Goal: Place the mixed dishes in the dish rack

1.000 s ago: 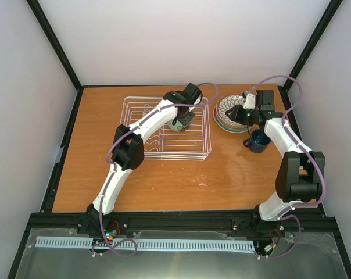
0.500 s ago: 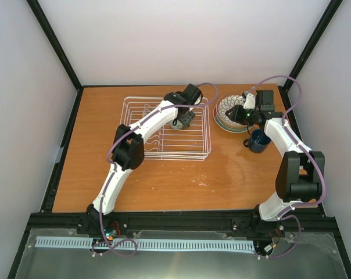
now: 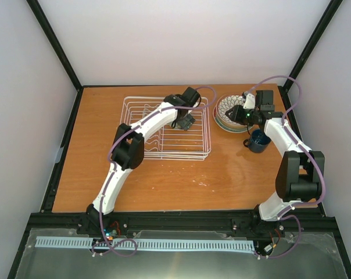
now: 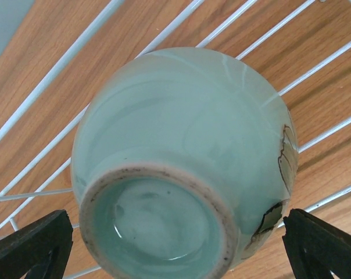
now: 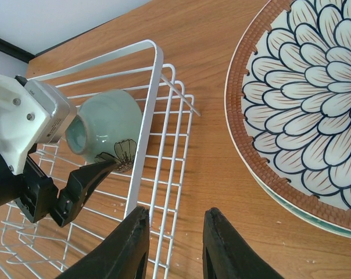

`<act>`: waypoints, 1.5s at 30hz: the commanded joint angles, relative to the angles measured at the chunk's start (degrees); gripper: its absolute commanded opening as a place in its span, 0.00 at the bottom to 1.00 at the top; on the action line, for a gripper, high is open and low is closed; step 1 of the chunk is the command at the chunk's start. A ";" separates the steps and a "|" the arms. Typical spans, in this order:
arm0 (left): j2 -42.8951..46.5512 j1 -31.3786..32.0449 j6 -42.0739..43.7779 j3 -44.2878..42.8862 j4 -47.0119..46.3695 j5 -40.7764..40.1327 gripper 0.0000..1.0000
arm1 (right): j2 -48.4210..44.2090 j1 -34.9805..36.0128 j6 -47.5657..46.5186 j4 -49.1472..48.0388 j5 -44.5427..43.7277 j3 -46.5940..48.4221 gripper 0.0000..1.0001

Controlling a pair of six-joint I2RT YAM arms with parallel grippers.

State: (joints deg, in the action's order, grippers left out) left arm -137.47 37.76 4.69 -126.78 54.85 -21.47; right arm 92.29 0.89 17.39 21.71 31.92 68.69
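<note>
Left wrist view: my left claw (image 4: 175, 216) is spread wide, its fingers flanking the pale-green cup (image 4: 181, 133) without pinching it, as far as I can tell. The cup lies tipped in the dish rack (image 4: 47, 75), foot toward the claw and mouth away. Farther right, my right claw (image 5: 174, 238), slightly parted and empty, hovers beside the petal plate (image 5: 315, 99). I judge that arm the nearer one for it.

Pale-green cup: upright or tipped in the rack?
Tipped on its side. The pale-green cup lies inside the dish rack, foot ring facing the left wrist camera.
</note>
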 commanded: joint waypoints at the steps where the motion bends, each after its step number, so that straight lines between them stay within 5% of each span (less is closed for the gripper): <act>1: 4.26 -0.23 -0.66 -2.35 -0.04 -1.89 1.00 | -1.15 0.09 -0.22 0.19 -1.13 0.33 0.25; 6: 11.50 -0.15 -2.93 -1.03 -3.52 -4.92 1.00 | -3.64 0.08 0.31 0.95 -8.14 -0.01 0.25; 10: 23.89 -0.18 -3.48 11.90 -17.06 -3.56 1.00 | -6.76 -0.18 1.01 3.33 -18.15 -0.52 0.25; 16: 37.16 -6.32 -7.49 25.61 -28.98 13.92 1.00 | -8.82 -5.49 3.37 8.00 -22.70 -2.18 0.25; 31: 29.08 -9.19 -6.71 29.28 -28.61 20.60 1.00 | -3.65 -15.95 6.96 11.25 -24.51 -7.67 0.24; 45: 26.67 -9.46 -4.86 28.46 -28.99 23.27 1.00 | -4.75 -16.99 6.89 14.35 -31.04 -7.65 0.24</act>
State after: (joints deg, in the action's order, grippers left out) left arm -110.10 28.36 -0.93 -96.38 26.83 0.30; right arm 88.55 -15.73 23.64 33.80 5.23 61.08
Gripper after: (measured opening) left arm 0.996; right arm 0.242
